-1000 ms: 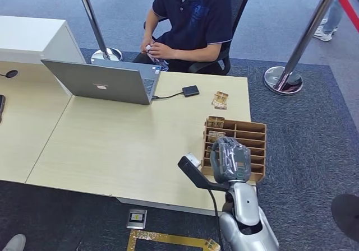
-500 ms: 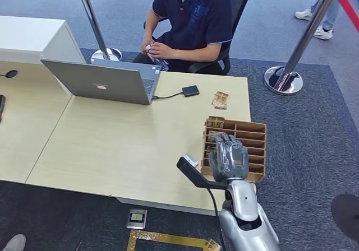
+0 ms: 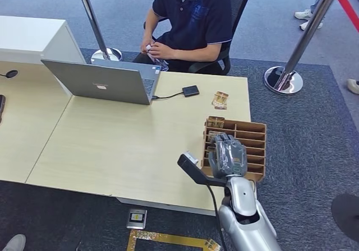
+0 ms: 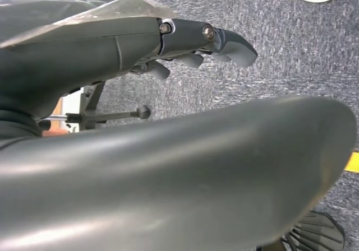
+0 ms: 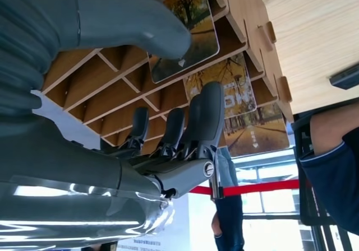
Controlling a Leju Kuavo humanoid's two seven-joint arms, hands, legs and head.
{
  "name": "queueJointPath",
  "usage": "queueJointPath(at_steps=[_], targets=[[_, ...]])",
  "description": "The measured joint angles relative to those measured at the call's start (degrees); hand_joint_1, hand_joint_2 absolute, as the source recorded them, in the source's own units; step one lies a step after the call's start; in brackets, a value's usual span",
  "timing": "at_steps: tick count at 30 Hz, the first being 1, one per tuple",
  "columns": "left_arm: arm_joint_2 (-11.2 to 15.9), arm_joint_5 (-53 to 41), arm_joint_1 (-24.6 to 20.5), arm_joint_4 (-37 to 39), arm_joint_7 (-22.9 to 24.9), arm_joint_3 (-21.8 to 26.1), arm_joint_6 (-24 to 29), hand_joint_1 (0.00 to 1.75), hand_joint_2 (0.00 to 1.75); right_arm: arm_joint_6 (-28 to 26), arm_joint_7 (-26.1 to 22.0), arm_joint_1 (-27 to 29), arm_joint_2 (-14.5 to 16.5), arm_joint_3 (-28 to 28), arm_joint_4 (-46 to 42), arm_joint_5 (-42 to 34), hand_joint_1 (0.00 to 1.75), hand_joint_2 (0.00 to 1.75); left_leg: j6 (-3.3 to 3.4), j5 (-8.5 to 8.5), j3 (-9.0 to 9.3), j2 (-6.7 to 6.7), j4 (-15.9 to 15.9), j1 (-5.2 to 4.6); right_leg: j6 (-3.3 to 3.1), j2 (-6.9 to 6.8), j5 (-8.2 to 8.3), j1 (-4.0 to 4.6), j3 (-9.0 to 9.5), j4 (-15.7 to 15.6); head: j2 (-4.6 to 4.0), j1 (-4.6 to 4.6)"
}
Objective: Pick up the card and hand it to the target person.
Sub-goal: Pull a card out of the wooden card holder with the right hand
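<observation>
A wooden card rack (image 3: 251, 135) stands at the table's near right corner, with autumn-print cards (image 3: 215, 121) in its left slots. My right hand (image 3: 228, 156) hovers over the rack's near left part. In the right wrist view the thumb (image 5: 139, 21) rests its tip on one card (image 5: 192, 15) in the rack (image 5: 106, 66). The dark fingers (image 5: 207, 111) are spread beside a second card (image 5: 233, 91) and nothing is gripped. The seated person (image 3: 192, 15) is at the table's far side. My left hand (image 4: 194, 41) hangs over carpet, holding nothing.
Two loose cards (image 3: 220, 100), a black device (image 3: 190, 90) and an open laptop (image 3: 104, 81) lie on the table (image 3: 127, 144) between the rack and the person. Stanchion bases (image 3: 282, 80) stand on the carpet at the back right and back left.
My right hand has edged slightly forward over the rack's left slots. A passer-by's feet at the back right have shifted a little.
</observation>
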Motion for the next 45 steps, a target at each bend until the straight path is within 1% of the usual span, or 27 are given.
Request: queueJointPath(at_steps=[13,15,16,18,22,24,25,27,33,38,45], targets=[[0.0,-0.41,0.0,0.0,0.0,0.0,-0.01,0.0,0.0,-0.99,1.2,-0.64,-0.1,-0.02,3.25,-0.13,0.82,1.75,0.0,-0.01,0.0,0.0,0.0,0.0,0.01,0.0,-0.01,0.0,-0.01,0.0,0.0,-0.01],[0.0,-0.46,0.0,0.0,0.0,0.0,-0.02,0.0,0.0,-1.03,1.28,-0.64,-0.15,-0.04,3.41,-0.09,0.85,1.75,0.0,-0.01,0.0,0.0,0.0,0.0,0.01,0.0,-0.01,0.0,-0.01,0.0,0.0,-0.01],[0.0,-0.49,0.0,0.0,0.0,0.0,-0.01,0.0,0.0,-1.04,1.3,-0.64,-0.16,-0.06,3.47,-0.07,0.89,1.75,0.0,-0.01,0.0,0.0,0.0,0.0,0.01,0.0,-0.01,0.0,-0.01,0.0,0.0,-0.02],[0.0,-0.55,0.0,0.0,0.0,0.0,-0.01,0.0,0.0,-1.05,1.33,-0.64,-0.19,-0.1,3.54,-0.02,1.06,1.75,0.0,-0.01,0.0,0.0,0.0,0.0,0.01,0.0,-0.01,0.0,-0.01,0.0,0.0,-0.01],[0.0,-0.77,0.0,0.0,0.0,0.0,-0.07,0.0,0.0,-1.2,1.48,-0.67,-0.2,-0.15,3.52,0.15,1.52,1.75,-0.01,-0.01,0.0,0.0,0.0,0.0,0.01,0.0,-0.01,0.0,-0.01,0.0,0.0,-0.01],[0.0,-0.84,0.0,0.0,0.0,0.0,-0.1,0.0,0.0,-1.43,1.48,-0.62,-0.2,-0.15,3.41,0.3,1.67,1.75,-0.01,-0.01,0.01,0.0,0.0,0.0,0.01,0.0,-0.01,0.0,-0.01,0.0,0.0,-0.02],[0.0,-0.86,0.0,0.0,0.0,0.0,-0.1,0.0,0.0,-1.55,1.48,-0.53,-0.21,-0.16,3.24,0.42,1.71,1.75,-0.01,-0.01,0.01,0.0,0.0,0.0,0.01,0.0,-0.01,0.0,-0.02,-0.01,0.0,-0.01],[0.0,-0.87,0.01,0.0,0.0,0.0,-0.1,0.0,0.0,-1.65,1.45,-0.26,-0.27,-0.18,2.7,0.73,1.75,1.75,-0.01,-0.01,0.01,0.0,0.0,0.0,0.01,0.0,-0.02,0.0,-0.02,-0.01,0.0,-0.02],[0.0,-0.88,0.02,0.0,-0.02,0.0,-0.1,0.0,0.0,-1.8,1.17,1.35,-0.74,-0.2,-0.29,1.98,1.75,1.75,-0.01,-0.01,0.01,0.0,0.0,0.0,0.01,0.0,-0.02,0.0,-0.02,-0.01,0.0,-0.01],[0.0,-0.85,0.02,0.0,-0.11,0.0,-0.1,0.0,0.0,-1.84,0.52,3.41,-1.63,-0.2,-4.54,3.18,1.75,1.75,-0.01,-0.02,-0.01,0.0,0.0,0.0,0.0,0.0,-0.04,0.0,-0.03,-0.01,0.0,-0.01],[0.0,-0.67,0.02,0.0,-0.64,0.0,-0.16,0.0,0.0,-1.65,-3.89,5.53,-3.63,-0.2,-13.14,2.88,1.75,1.75,-0.04,-0.06,-0.01,0.0,0.0,0.0,-0.02,0.0,-0.07,0.0,-0.03,-0.01,0.0,-0.01]])
